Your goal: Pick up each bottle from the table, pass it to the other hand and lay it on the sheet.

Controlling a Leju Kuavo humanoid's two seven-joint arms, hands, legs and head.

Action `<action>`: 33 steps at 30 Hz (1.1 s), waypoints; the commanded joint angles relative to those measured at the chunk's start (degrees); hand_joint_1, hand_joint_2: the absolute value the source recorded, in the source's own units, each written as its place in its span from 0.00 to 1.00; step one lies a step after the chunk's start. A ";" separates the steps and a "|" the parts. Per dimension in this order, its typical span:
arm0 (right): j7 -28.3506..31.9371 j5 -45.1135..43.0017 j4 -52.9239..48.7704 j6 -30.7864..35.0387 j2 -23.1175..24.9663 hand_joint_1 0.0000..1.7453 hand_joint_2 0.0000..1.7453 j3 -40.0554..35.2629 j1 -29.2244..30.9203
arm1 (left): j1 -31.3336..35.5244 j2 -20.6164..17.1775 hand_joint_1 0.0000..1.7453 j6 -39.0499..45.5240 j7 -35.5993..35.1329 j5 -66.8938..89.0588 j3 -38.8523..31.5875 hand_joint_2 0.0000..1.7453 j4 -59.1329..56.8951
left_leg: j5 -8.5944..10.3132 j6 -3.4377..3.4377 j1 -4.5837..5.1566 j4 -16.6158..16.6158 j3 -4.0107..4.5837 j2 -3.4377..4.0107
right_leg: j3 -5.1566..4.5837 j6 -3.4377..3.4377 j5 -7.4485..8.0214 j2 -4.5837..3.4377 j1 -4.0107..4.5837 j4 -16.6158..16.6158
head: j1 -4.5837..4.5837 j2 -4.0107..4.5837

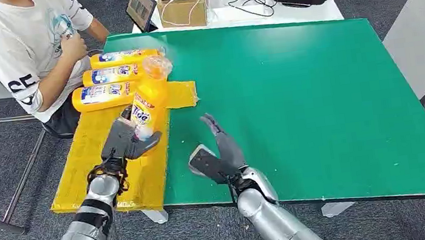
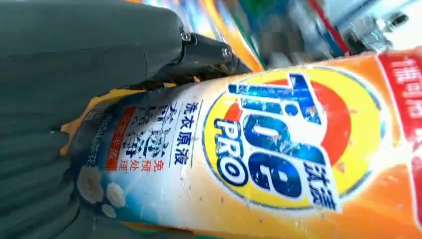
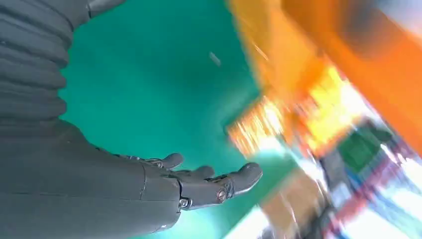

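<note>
Left hand (image 1: 122, 140) grips bottle (image 1: 146, 107) by base, cap end raised over yellow sheet (image 1: 89, 153). Right hand (image 1: 217, 153) empty, fingers spread above green counter (image 1: 315, 83). Lower bottle flat beside three laid bottles (image 1: 108, 76), parallel, before releasing.

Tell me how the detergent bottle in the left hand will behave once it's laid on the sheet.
The detergent bottle looks like stiff plastic, holding shape in the left hand. Its glossy label probably makes it slippery. Lying flat it should stay put, like the three laid bottles on the yellow sheet.
</note>
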State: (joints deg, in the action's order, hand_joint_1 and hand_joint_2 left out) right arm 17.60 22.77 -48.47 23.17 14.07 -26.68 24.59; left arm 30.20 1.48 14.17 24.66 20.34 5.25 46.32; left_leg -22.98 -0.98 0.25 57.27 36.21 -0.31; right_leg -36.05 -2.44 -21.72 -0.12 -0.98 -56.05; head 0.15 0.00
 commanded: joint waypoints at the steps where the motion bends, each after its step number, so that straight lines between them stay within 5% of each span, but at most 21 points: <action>1: 1.49 -4.47 -17.84 0.23 -4.46 0.00 1.00 7.89 -5.47 | 13.01 -7.49 1.00 2.95 -3.96 9.47 -1.32 1.00 -25.38 | -0.13 0.08 -0.10 0.04 -0.25 -0.04 | 0.29 0.10 -0.14 0.09 0.11 0.00 | -0.02 -0.02; 5: 2.84 -6.40 -17.92 -0.06 -4.30 0.00 1.00 8.90 -5.71 | 14.36 -8.49 1.00 2.91 -8.11 14.11 -1.53 1.00 -27.62 | -0.24 0.10 -0.15 0.10 -0.35 -0.05 | 0.42 0.13 -0.25 0.14 0.16 -0.05 | 0.00 0.00; 13: 3.34 -7.16 -16.92 -1.97 -4.28 0.00 1.00 9.66 -5.00 | 16.19 -11.43 1.00 -2.18 -21.11 32.61 9.26 1.00 -31.70 | -0.11 0.07 -0.07 0.03 -0.17 0.02 | 0.21 0.11 -0.09 0.02 0.07 -0.01 | 0.00 0.00; 30: 3.44 -7.22 -13.26 -5.14 -4.39 0.00 1.00 8.43 -2.53 | 16.78 -12.35 0.97 -11.50 -18.67 41.04 14.85 1.00 -32.63 | -0.13 0.08 -0.07 -0.01 -0.36 0.14 | 0.37 0.10 -0.09 -0.09 0.07 -0.01 | -0.02 0.00; 31: 3.52 -7.14 -12.84 -5.45 -4.40 0.00 1.00 8.22 -2.22 | 16.78 -12.28 0.00 -11.25 -19.06 41.52 14.97 1.00 -32.53 | -0.16 0.10 -0.08 -0.02 -0.45 0.16 | 0.44 0.12 -0.12 -0.11 0.09 0.00 | -0.02 0.00; 33: 3.57 -6.91 -12.35 -5.78 -4.40 0.00 1.00 7.96 -1.88 | 16.83 -11.67 0.00 -11.95 -19.56 40.85 13.70 1.00 -32.65 | -0.18 0.10 -0.09 -0.01 -0.47 0.18 | 0.48 0.13 -0.12 -0.14 0.09 0.01 | 0.00 0.00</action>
State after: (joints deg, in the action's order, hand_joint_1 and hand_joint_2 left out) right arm 20.76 15.69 -65.72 18.43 10.45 -18.34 19.12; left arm 46.18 -10.12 4.00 5.71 60.54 15.84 18.62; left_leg -22.97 -0.96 0.26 57.26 36.13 -0.30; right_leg -35.93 -2.44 -21.71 -0.12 -0.99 -56.09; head 0.15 0.00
